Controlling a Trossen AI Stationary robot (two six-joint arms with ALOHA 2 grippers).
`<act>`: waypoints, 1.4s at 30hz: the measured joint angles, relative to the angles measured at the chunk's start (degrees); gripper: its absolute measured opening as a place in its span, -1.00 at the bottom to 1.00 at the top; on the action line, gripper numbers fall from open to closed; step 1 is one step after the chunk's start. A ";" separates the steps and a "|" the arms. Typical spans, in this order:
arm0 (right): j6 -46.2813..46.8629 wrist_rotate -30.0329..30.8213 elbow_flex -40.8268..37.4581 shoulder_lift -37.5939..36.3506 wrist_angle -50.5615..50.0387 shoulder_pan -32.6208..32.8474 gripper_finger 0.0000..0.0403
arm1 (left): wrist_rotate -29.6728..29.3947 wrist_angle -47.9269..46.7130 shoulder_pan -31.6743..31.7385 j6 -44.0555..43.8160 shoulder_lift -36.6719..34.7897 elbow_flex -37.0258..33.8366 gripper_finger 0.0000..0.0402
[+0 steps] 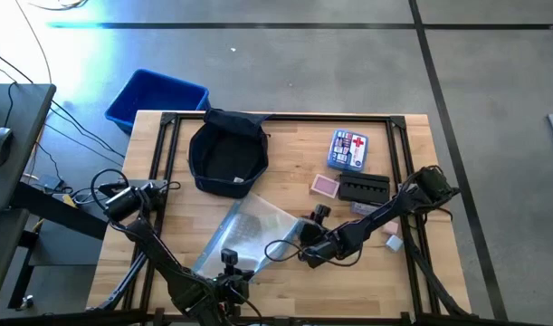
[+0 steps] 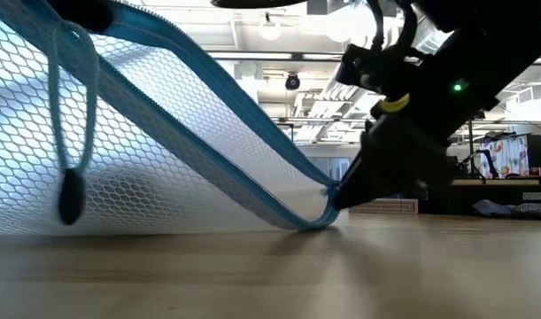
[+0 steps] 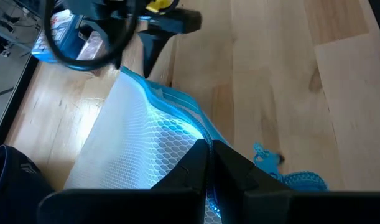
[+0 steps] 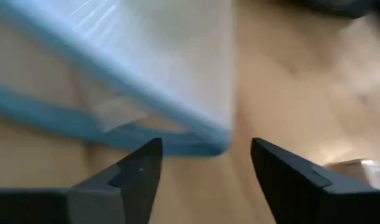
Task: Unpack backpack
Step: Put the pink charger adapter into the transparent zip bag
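Table (image 1: 285, 281): backpack (image 1: 227, 156) at far left-centre, standing open. Bin (image 1: 156, 98) on the floor beyond the far left corner. First-aid box (image 1: 348, 150) far right; card pack (image 1: 324, 186) and tray (image 1: 364, 188) just nearer, side by side. Mesh pouch (image 1: 249, 234) at near centre, between left hand (image 1: 229, 269) at its near end and right hand (image 1: 305, 254) at its right corner.

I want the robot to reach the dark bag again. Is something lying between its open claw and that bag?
Yes. The clear mesh pouch lies on the table between the right gripper and the backpack. The left gripper is shut on the pouch's near end; the right one is open beside its corner.
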 joint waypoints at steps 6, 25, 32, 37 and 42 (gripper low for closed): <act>1.42 -2.09 -2.71 0.00 9.60 -2.12 0.18 | 0.00 0.04 0.15 -0.13 0.00 0.00 -1.00; 19.70 -18.18 -0.82 -18.39 3.74 -2.70 -0.99 | -13.74 -6.30 -1.95 -6.21 -4.98 2.90 -1.00; 18.40 -11.33 0.19 -23.80 3.71 3.75 -1.00 | -15.33 -14.57 -3.61 -16.73 -10.56 2.95 -1.00; 18.01 -10.41 0.17 -22.93 1.45 3.88 -1.00 | -15.50 -19.20 -4.09 -22.77 -10.74 2.46 -1.00; 14.91 -8.56 0.13 -20.55 -2.84 2.94 -1.00 | -12.78 -15.85 -3.98 -23.91 -10.08 -1.91 -1.00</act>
